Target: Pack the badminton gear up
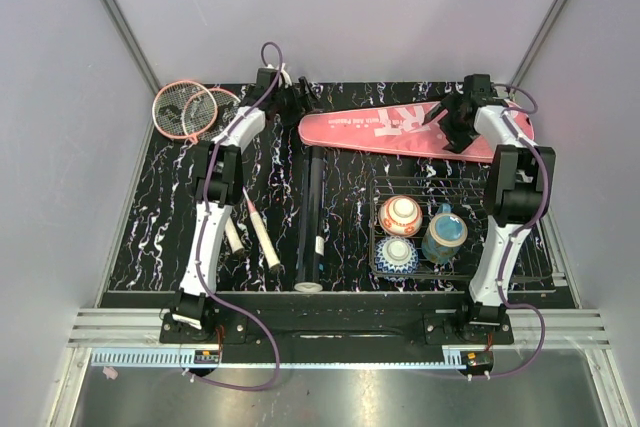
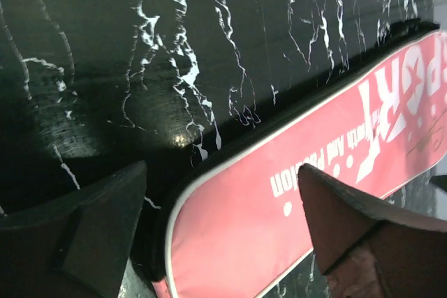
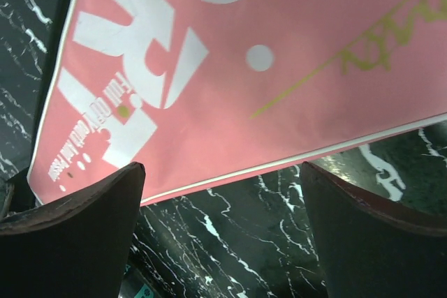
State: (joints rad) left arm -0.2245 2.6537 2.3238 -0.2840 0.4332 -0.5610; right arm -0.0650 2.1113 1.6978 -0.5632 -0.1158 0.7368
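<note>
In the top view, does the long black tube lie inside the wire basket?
No, the black tube lies on the table to the left of the wire basket, apart from it.

We find the pink racket cover under bright, even overhead light, shadows beside it soft. Close up, a small glare spot marks the table just beside its rounded end; fingers of the left gripper blur dark.

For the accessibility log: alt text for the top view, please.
Both tools are at the pink cover: left tool at its narrow end, right tool over its wide end. Rackets lie left, a black tube mid-table, crockery in a basket.
</note>
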